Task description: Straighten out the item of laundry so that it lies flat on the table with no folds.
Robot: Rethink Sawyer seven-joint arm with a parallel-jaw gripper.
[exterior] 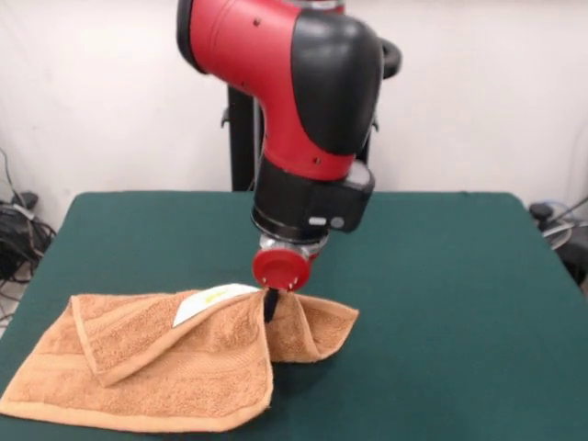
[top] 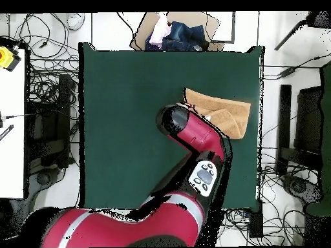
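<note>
Towel (exterior: 156, 367) is soft, floppy terry, folded over itself right under the claw (exterior: 270, 308). The claw's gripping it. I'd grab the flap's loose corner.

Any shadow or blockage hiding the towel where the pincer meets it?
Front view: even light, with the pincer's black finger down between the towel's folds; the contact itself can just be made out. Overhead view: the arm covers the towel's near edge and the pincer entirely.
</note>
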